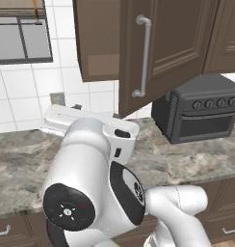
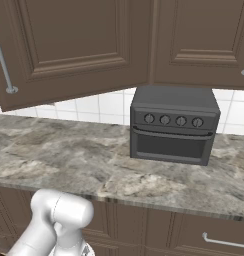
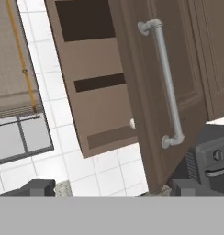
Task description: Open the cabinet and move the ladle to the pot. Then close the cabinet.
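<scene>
Above the back edge of the counter [image 1: 196,159], the cabinet [image 1: 163,48] hangs with its door swung partly out, the free edge turned toward the robot and the long silver bar handle [image 1: 143,55] running upright, top to bottom of the door. In the hand view the opening beside the door shows dark shelf gaps, and a small pale spot sits at the door's inner edge; it is too small to say whether that is the ladle. The pincer [image 3: 111,190] looks up at the door from below, its two dark tips set wide apart with nothing between them, so it is released.

My judgement of the risks: the door is only part-way open, and reaching past it now could knock the arm against its lower corner or the handle. Swinging the door wider could also bring it close to the black toaster oven [image 1: 201,108] standing at the counter's back edge just right of the door. The pot is not where I can place it, so the carry path cannot be judged from here.
</scene>
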### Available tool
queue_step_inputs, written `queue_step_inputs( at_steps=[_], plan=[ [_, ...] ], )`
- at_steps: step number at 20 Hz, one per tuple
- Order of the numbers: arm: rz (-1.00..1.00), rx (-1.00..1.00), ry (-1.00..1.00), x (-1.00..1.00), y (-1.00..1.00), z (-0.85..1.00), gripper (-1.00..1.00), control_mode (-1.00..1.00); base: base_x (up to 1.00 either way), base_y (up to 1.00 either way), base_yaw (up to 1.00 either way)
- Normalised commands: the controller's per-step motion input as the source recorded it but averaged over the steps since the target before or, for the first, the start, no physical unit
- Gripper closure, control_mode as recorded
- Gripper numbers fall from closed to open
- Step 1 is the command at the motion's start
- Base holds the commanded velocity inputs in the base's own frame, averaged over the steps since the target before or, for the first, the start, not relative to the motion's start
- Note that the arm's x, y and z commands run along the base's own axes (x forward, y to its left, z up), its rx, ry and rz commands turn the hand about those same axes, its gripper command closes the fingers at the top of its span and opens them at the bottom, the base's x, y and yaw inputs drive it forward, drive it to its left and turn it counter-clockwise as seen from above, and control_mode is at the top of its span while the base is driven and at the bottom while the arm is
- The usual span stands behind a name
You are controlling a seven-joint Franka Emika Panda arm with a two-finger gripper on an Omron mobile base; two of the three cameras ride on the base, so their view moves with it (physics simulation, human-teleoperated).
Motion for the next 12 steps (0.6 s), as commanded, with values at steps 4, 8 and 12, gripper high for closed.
queue_step_inputs(
  at_steps=[4,8,12],
  plan=[
    [-0.21,0.00,-0.06,0.60,0.13,-0.44,-1.00,-1.00,0.00,0.00,0.00],
    [-0.24,0.00,-0.04,0.56,0.01,-0.30,-1.00,-1.00,0.00,0.00,0.00],
    [-0.22,0.00,-0.04,0.63,0.09,-0.22,-1.00,-1.00,0.00,0.00,0.00]
  ],
)
